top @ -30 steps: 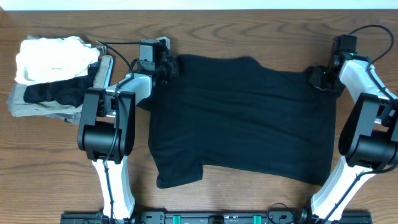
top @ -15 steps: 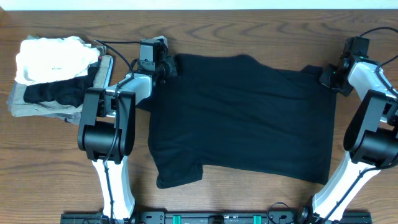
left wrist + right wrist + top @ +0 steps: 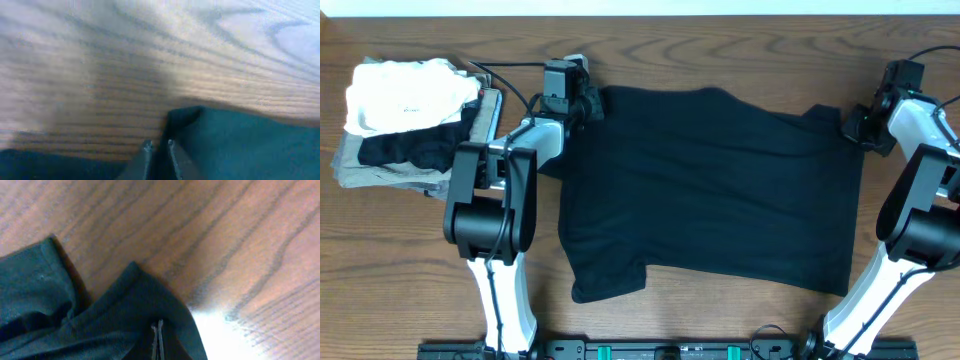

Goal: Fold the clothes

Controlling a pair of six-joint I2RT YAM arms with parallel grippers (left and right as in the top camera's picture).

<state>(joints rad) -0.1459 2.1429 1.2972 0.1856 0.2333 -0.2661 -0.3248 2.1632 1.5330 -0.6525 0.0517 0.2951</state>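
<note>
One black T-shirt (image 3: 710,190) lies spread flat mid-table (image 3: 720,40), collar end at the left, one sleeve folded out at the near left. Only the overhead shows it whole, plus one pile at the far left: white garment (image 3: 405,95) on top, a black one (image 3: 405,148) under it, grey ones (image 3: 350,172) at the bottom. Two arms, two pincers.

Left gripper (image 3: 588,103) sits at the shirt's far left corner. The wrist view shows its fingertips (image 3: 146,146) a sliver apart over the hem; can't tell if cloth is nipped.

Right gripper (image 3: 855,125) is at the far right hem corner. Its wrist view shows fingertips (image 3: 154,332) pressed together, pinching the hem cloth, with bare wood just beyond.
</note>
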